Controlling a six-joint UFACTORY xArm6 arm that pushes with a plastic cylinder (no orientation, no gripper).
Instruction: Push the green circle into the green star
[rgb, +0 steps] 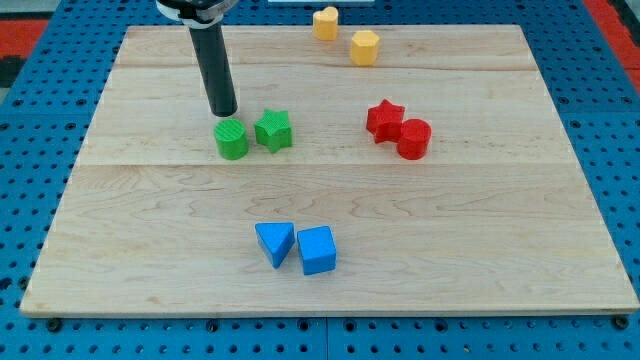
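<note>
No hand, just my tip (224, 112) touching the green circle block's (231, 140) far edge; pushing from here sends it down-view, missing the green star block (273, 131) just right.

Dark rod descends upright from view's top; my tip (224, 112) rests on table surface.

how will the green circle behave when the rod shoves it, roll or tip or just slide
The green circle stands squat on a flat end, so it will probably slide, not roll or tip. My tip sits just above it, slightly left of centre, so it may veer sideways toward the green star.
</note>
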